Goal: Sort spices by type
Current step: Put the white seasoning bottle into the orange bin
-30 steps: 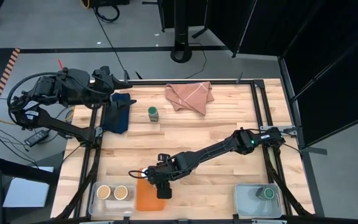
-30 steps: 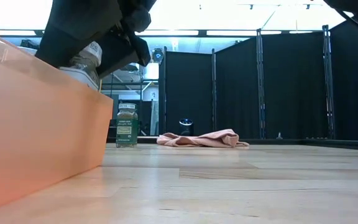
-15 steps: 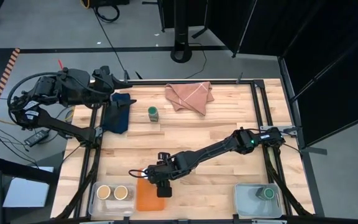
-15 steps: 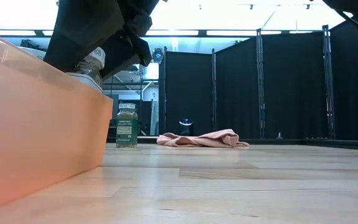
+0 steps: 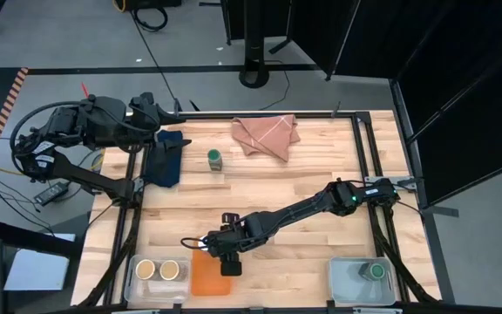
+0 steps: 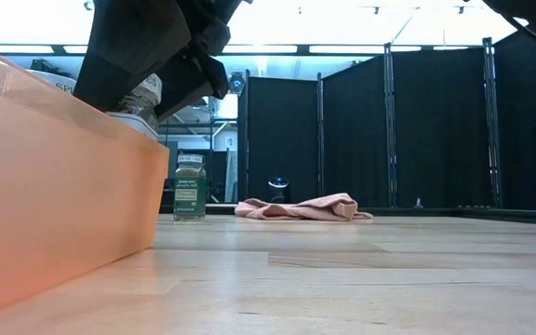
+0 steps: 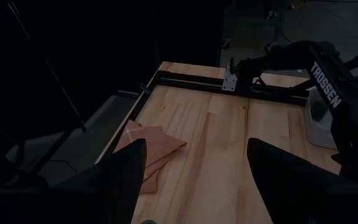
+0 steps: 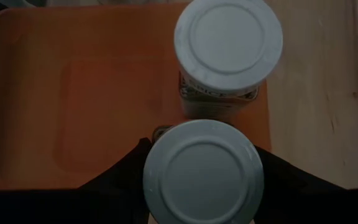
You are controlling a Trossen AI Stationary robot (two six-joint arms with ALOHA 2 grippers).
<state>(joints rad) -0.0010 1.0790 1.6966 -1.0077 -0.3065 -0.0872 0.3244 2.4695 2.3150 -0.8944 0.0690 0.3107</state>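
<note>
I have the right end effector (image 5: 222, 249) over the orange tray (image 5: 206, 277) at the near edge of the counter (image 5: 303, 183), its fingers closed on a white-lidded jar (image 8: 202, 172). In the right wrist view that jar hangs just beside a second white-lidded jar (image 8: 227, 46) already standing in the tray.

These jars look small, rigid and light, probably smooth-sided, so I judge a firm pinch across the body just under the lid is the safe hold; the lid rim should stop it sliding down. I would set it down upright and clear of its neighbour, since a knock could tip either.

Two tan-lidded jars (image 5: 158, 269) sit in the clear bin to the left of the tray, one green-lidded jar (image 5: 376, 271) in the bin at near right, and another green-lidded jar (image 5: 214, 159) stands alone at the far side.

The left end effector (image 7: 191, 180) waits with its fingers spread and empty at the far left corner.
</note>
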